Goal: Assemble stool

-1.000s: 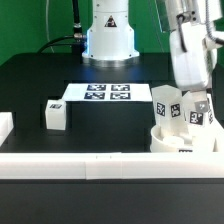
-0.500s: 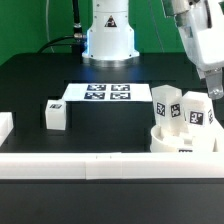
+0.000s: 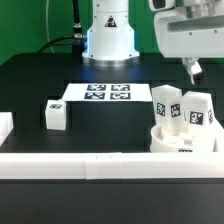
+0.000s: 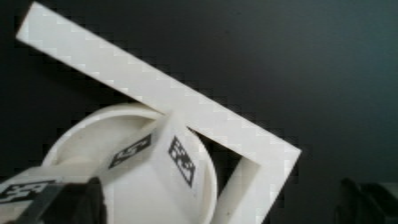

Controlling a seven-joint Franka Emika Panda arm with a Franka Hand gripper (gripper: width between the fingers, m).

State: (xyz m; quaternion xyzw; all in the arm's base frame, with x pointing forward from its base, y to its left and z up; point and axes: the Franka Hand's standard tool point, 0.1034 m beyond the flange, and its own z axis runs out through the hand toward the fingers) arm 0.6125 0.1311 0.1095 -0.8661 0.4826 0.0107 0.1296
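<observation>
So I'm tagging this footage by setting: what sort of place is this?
Probably a robotics lab bench: a black table, a marker board, and a robot arm's base behind.

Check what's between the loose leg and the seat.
Nothing: bare black table between the loose leg and the seat in the exterior view; the marker board lies behind that stretch.

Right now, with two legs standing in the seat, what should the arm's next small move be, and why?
Probably lower back onto the standing leg on the exterior view's right to grip it again: the gripper hangs open and empty above the seat, where two legs already stand upright.
</observation>
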